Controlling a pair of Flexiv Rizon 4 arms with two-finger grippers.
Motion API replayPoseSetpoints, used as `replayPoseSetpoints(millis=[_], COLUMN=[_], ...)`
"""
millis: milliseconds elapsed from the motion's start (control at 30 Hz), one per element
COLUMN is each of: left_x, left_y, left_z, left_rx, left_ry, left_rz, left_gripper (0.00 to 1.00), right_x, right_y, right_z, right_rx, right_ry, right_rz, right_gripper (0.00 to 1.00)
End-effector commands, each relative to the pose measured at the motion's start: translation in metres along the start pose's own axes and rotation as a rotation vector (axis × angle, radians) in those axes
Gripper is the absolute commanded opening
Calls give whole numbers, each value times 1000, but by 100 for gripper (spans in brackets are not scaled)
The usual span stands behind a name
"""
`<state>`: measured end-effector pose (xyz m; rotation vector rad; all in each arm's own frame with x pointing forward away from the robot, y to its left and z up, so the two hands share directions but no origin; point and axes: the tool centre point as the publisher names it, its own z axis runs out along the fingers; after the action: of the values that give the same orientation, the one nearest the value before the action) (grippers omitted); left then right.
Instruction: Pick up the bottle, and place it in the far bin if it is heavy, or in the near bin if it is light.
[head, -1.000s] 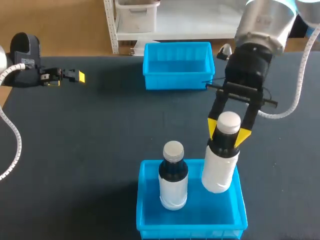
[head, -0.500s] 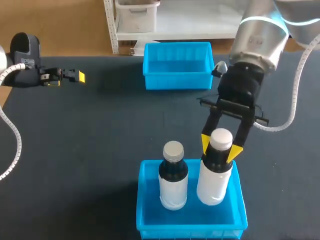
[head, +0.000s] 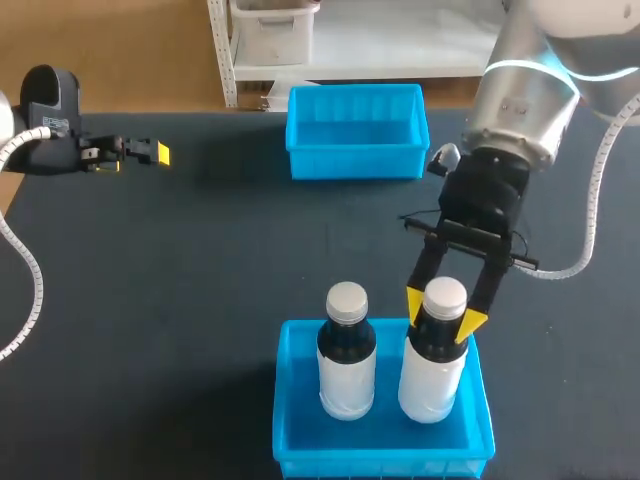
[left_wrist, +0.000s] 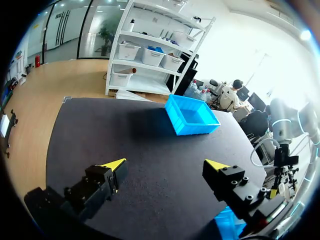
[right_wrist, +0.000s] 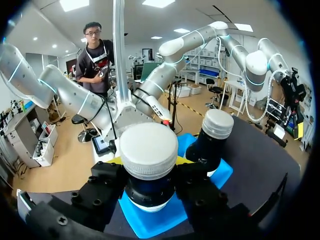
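Holding bottle (head: 432, 382) upright in near bin (head: 380, 463)

Legible markings: none. No text, number, brand or sign can be read in any view, including on the bottle (head: 430, 382) held in the right gripper (head: 443, 313).

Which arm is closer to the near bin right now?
Right. The right arm has its jaws over the near bin, shut on the bottle; the left arm sits at the far left of the table.
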<state>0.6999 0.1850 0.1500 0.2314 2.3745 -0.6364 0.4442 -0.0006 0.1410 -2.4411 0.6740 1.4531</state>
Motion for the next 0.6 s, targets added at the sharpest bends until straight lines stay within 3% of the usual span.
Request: replayPoseSetpoints(millis=[33, 133, 233, 267, 300, 600], left_x=[0, 0, 0, 0, 0, 0], left_y=[0, 0, 0, 0, 0, 0], left_z=[0, 0, 0, 0, 0, 0], left_rx=[0, 0, 0, 0, 0, 0], left_ry=[0, 0, 0, 0, 0, 0], left_rz=[0, 0, 0, 0, 0, 0], left_gripper=[100, 100, 100, 100, 100, 100], right_x=[5, 7, 9, 9, 9, 14], right_y=[-2, -3, -4, -5, -5, -3], right_z=[1, 0, 1, 1, 1, -4], right_rx=[4, 7, 7, 6, 6, 9], right_ry=[-3, -2, 8, 11, 14, 33], right_rz=[2, 3, 7, 7, 8, 28], right_gripper=[0, 9, 53, 87, 100, 100])
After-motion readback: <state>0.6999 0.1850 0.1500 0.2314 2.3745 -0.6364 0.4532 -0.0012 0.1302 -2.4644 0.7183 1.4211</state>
